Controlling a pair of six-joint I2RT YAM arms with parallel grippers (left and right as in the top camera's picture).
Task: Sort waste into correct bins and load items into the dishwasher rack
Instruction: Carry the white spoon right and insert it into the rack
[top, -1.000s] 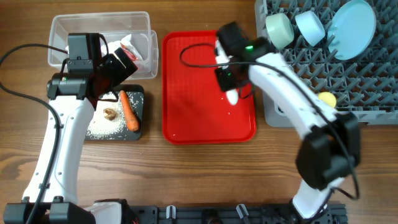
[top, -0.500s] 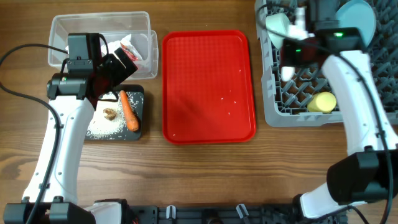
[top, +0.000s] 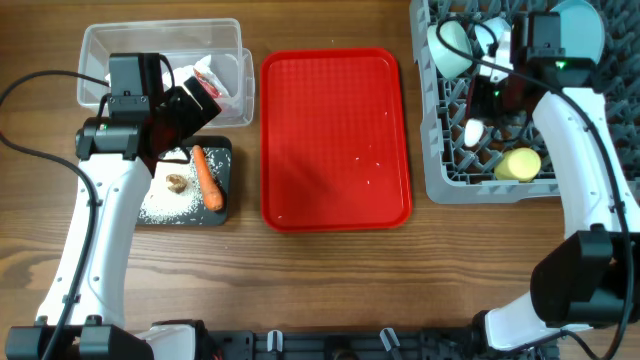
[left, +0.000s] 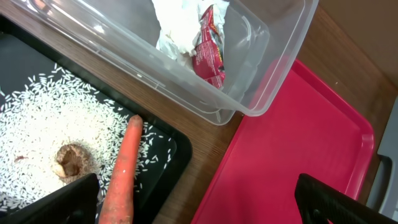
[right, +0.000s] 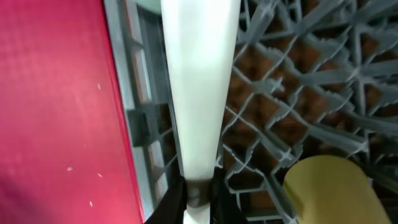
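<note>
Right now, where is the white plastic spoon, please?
Overhead view: the right gripper holds the spoon over the grey plastic rack, beside the small yellow cup.

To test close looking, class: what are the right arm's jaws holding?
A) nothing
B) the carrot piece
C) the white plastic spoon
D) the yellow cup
C: the right arm's jaws are shut on the handle of the white plastic spoon, which is over the dishwasher rack.
</note>
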